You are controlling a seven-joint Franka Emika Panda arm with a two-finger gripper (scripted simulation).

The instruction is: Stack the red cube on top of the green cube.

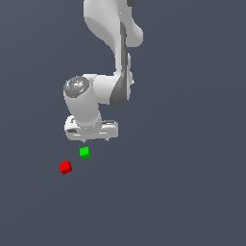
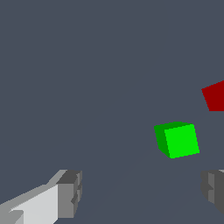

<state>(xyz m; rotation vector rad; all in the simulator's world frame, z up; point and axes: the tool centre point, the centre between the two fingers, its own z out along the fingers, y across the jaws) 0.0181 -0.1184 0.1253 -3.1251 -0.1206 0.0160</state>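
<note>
A tiny red cube [image 1: 65,167] lies on the dark grey floor, toward the exterior view's left. A tiny green cube [image 1: 84,153] lies close beside it, a little further back and to the exterior view's right; the two do not touch. My white gripper [image 1: 96,140] hangs above and just behind the green cube, its fingers mostly hidden under the hand. In the wrist view the gripper [image 2: 142,192] is open and empty, with the green cube [image 2: 177,140] beyond the gap between the fingers and the red cube [image 2: 215,96] cut off by the frame edge.
The floor [image 1: 182,192] is a plain dark grey surface with nothing else on it. The arm's white links [image 1: 113,38] rise behind the gripper.
</note>
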